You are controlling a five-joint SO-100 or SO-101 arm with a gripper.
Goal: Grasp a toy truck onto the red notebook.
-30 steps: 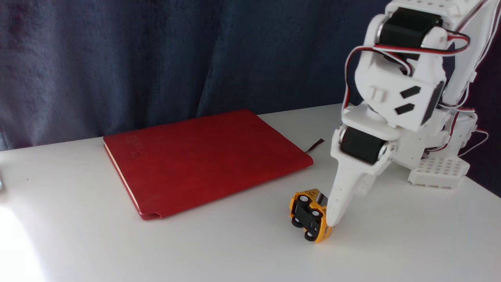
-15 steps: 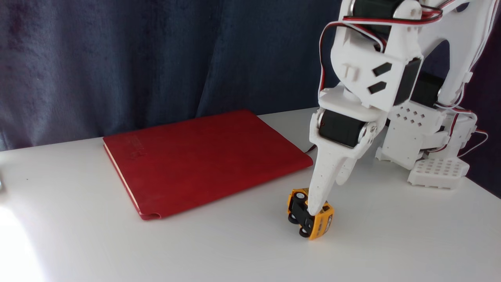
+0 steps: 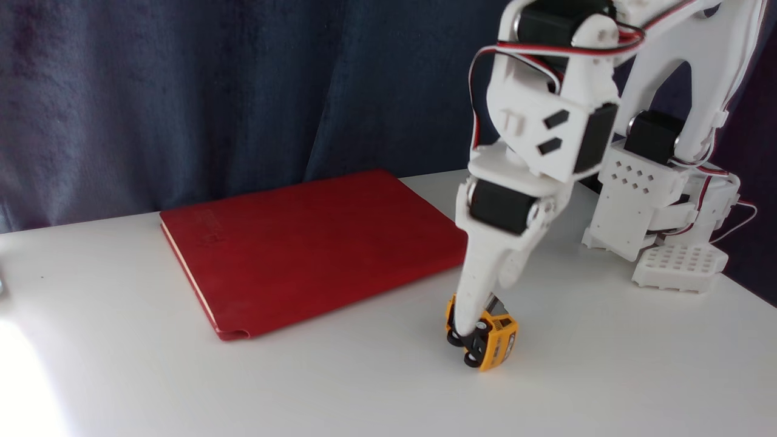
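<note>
The toy truck [image 3: 499,341] lies tipped on its side on the white table [image 3: 340,388], black underside and wheels facing the camera, just in front of the red notebook's near right corner. The red notebook [image 3: 315,243] lies flat and closed with nothing on it. My white gripper [image 3: 479,320] points down at the truck. Its near finger [image 3: 470,303] crosses the left part of the underside, and the other jaw stands behind the truck, partly hidden. The jaws stand apart with the truck between them. The truck still rests on the table.
The arm's white base [image 3: 680,267] stands at the right rear of the table. A dark blue curtain [image 3: 212,91] hangs behind. Bare table surface spreads in front of and left of the notebook, with bright glare at the lower left.
The gripper has swung left from beside the truck's right end to over it. The truck turned slightly about a second ago and has stayed put since.
</note>
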